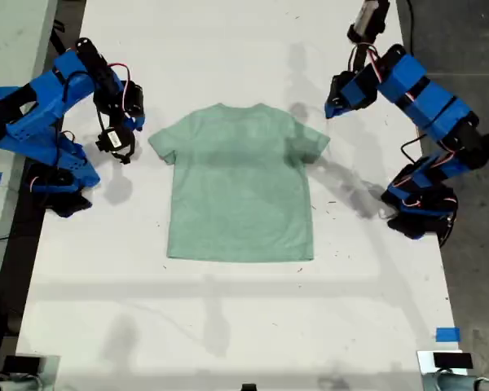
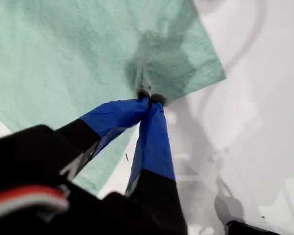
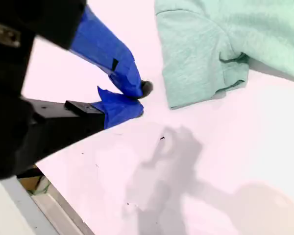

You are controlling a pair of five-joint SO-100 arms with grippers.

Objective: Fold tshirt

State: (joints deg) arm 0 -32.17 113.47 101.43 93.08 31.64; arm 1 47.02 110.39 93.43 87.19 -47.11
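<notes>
Writing: none readable.
Tshirt (image 1: 240, 187): plain mint, flat, centre of the exterior view.
First gripper (image 2: 151, 97): fingers together, empty.
Second gripper (image 3: 141, 100): fingers nearly together, empty.

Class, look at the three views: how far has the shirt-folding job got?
Nothing is folded yet: the tshirt lies flat on the table, both sleeves spread. In hand: my first end effector, closed, hangs over one sleeve; my second end effector hangs beside the other, gripping nothing. Every fold remains.
</notes>
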